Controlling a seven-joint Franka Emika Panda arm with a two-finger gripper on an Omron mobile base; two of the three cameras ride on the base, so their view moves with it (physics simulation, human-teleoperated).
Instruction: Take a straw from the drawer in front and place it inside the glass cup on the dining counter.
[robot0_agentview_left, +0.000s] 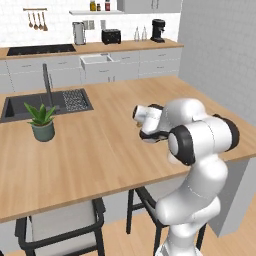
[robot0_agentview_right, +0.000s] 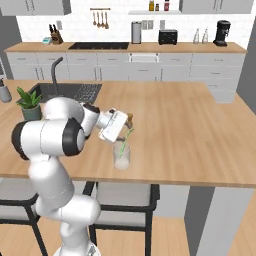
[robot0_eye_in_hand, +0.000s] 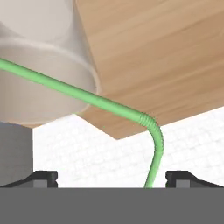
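glass cup (robot0_eye_in_hand: 43, 83) | cut off by hand view's top and left edges | straw (robot0_eye_in_hand: 87, 96) | we lose its lower end at the bottom band

A home kitchen is shown. A wood-topped dining counter (robot0_agentview_right: 190, 135) with an inset dark sink (robot0_agentview_left: 30, 106) and stools (robot0_agentview_left: 60, 227) is seen in front. Along the tiled back wall, grey cabinets (robot0_agentview_right: 165, 67), a black cooktop (robot0_agentview_right: 99, 45), a toaster (robot0_agentview_right: 167, 36), a coffee machine (robot0_agentview_right: 221, 33) and hanging utensils (robot0_agentview_right: 100, 19) are visible.
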